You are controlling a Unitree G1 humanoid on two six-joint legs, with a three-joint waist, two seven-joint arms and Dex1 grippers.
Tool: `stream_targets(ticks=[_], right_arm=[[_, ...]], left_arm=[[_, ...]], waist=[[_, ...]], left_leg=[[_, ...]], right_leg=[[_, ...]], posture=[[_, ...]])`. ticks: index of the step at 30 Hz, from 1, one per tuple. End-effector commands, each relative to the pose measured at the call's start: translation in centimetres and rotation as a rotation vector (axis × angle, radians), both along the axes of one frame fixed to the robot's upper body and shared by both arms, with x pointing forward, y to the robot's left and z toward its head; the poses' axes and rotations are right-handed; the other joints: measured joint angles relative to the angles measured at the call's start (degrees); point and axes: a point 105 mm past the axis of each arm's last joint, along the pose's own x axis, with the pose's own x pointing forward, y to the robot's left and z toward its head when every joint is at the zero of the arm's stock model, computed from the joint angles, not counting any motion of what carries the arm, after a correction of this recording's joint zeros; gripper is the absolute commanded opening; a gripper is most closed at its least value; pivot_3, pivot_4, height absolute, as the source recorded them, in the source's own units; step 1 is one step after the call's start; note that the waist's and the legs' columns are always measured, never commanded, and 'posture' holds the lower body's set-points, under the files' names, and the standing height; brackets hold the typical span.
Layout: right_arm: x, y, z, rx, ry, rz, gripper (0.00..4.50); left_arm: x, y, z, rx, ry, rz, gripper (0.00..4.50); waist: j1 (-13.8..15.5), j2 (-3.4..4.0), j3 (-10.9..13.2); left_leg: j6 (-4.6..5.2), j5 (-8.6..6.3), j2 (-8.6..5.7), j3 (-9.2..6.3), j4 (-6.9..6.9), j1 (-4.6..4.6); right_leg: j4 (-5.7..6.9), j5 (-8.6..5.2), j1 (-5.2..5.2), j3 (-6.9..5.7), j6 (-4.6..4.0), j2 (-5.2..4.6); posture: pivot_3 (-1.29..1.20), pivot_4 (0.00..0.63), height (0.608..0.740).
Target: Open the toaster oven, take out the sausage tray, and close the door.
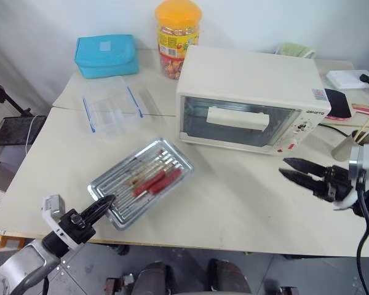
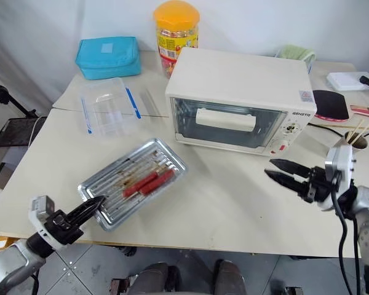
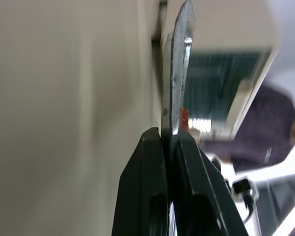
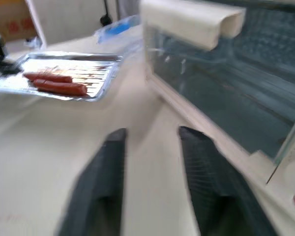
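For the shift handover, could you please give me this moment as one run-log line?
door: closed | sausage tray: held just above table, outside toaster oven | left tool: shut on tray's near rim | right tool: open, empty, right of oven

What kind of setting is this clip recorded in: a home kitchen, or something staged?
Probably a staged test setup, not a kitchen: a toaster oven, with a sausage tray held before it, sits on plain folding tables against a white backdrop, beside a table tennis paddle.

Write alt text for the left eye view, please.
A sausage tray is held just above a table before a closed toaster oven. The left gripper is shut on the tray's near edge; the right gripper hangs open beside the oven.
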Motion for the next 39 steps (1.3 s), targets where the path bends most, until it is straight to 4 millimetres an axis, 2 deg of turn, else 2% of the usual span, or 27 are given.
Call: stream_targets(ticks=[1, 5, 6, 11, 17, 20, 23, 28, 33, 39], right_arm=[[-2.5, 0.1, 0.4, -0.097, -0.086, 0.03, 3.11], [-4.0, -0.2, 0.1, -0.104, -0.09, -0.017, 4.4], [-4.5, -0.5, -0.1, -0.109, -0.086, -0.038, 4.47], [-6.5, -0.8, -0.5, -0.127, -0.073, -0.093, 4.47], [-8.3, -1.0, -0.4, -0.133, -0.06, -0.161, 4.47], [-9.0, -0.9, -0.6, -0.134, -0.043, -0.184, 4.47], [-9.6, -0.7, -0.8, -0.13, -0.025, -0.206, 4.47], [-9.9, -0.4, -1.0, -0.122, -0.016, -0.226, 4.47], [-9.6, -0.3, -1.3, -0.115, -0.016, -0.233, 4.5], [-9.0, -0.4, -1.4, -0.109, -0.018, -0.234, 4.5]], left_arm=[[1.7, -1.7, 1.0, -0.034, -0.007, -0.162, 0.04], [3.6, -3.6, 1.2, -0.032, 0.028, -0.295, 0.04], [4.5, -4.6, 1.4, -0.034, 0.03, -0.33, 0.04], [7.0, -8.5, 1.5, 0.034, 0.041, -0.484, 0.04], [8.1, -13.5, 1.1, 0.134, 0.036, -0.673, 0.04], [8.6, -15.4, 0.8, 0.196, 0.027, -0.714, 0.04], [9.5, -17.0, 0.1, 0.29, 0.013, -0.718, 0.04], [10.2, -17.3, -0.2, 0.338, -0.002, -0.709, 0.04], [10.2, -16.6, 0.5, 0.337, -0.035, -0.714, 1.36], [10.4, -13.4, 0.9, 0.432, -0.113, -0.646, 3.03]], waist=[[0.8, 0.02, 0.0], [0.7, 0.03, 0.0], [0.7, 0.03, 0.0], [0.9, 0.01, 0.0], [1.0, -0.02, 0.0], [0.9, -0.02, 0.0], [1.1, -0.01, 0.0], [1.2, 0.01, 0.0], [1.0, 0.0, 0.0], [0.6, -0.01, 0.0]], left_leg=[[-0.04, 0.02, 0.01, -0.04, -0.02, 0.0], [-0.03, 0.12, -0.02, 0.12, -0.02, 0.05], [-0.03, 0.12, -0.02, 0.13, -0.02, 0.07], [-0.01, 0.17, -0.13, 0.17, -0.06, 0.05], [0.04, 0.21, -0.15, 0.3, -0.08, 0.06], [0.03, 0.22, -0.17, 0.37, -0.08, 0.07], [-0.02, 0.22, -0.1, 0.38, -0.08, 0.1], [-0.08, 0.25, -0.04, 0.41, -0.08, 0.16], [-0.09, 0.25, -0.01, 0.4, -0.08, 0.14], [-0.08, 0.25, 0.04, 0.45, -0.13, 0.09]], right_leg=[[0.0, 0.0, 0.0, -0.04, 0.0, 0.04], [0.12, 0.05, -0.02, 0.1, 0.1, 0.06], [0.13, 0.06, -0.02, 0.1, 0.11, 0.07], [0.14, 0.1, -0.05, -0.12, 0.18, 0.19], [0.05, 0.15, -0.05, -0.11, 0.29, 0.29], [-0.01, 0.17, -0.05, -0.07, 0.33, 0.36], [-0.02, 0.17, -0.05, -0.01, 0.33, 0.44], [-0.01, 0.18, -0.04, 0.12, 0.35, 0.4], [0.02, 0.18, -0.09, 0.13, 0.34, 0.38], [0.07, 0.18, -0.24, 0.15, 0.34, 0.41]], posture=[[0.0, 0.15, 0.74], [0.0, 0.15, 0.74], [0.0, 0.15, 0.74], [0.0, 0.15, 0.74], [0.0, 0.15, 0.74], [0.0, 0.15, 0.74], [0.0, 0.15, 0.74], [0.0, 0.15, 0.74], [0.0, 0.15, 0.74], [0.0, 0.15, 0.74]])
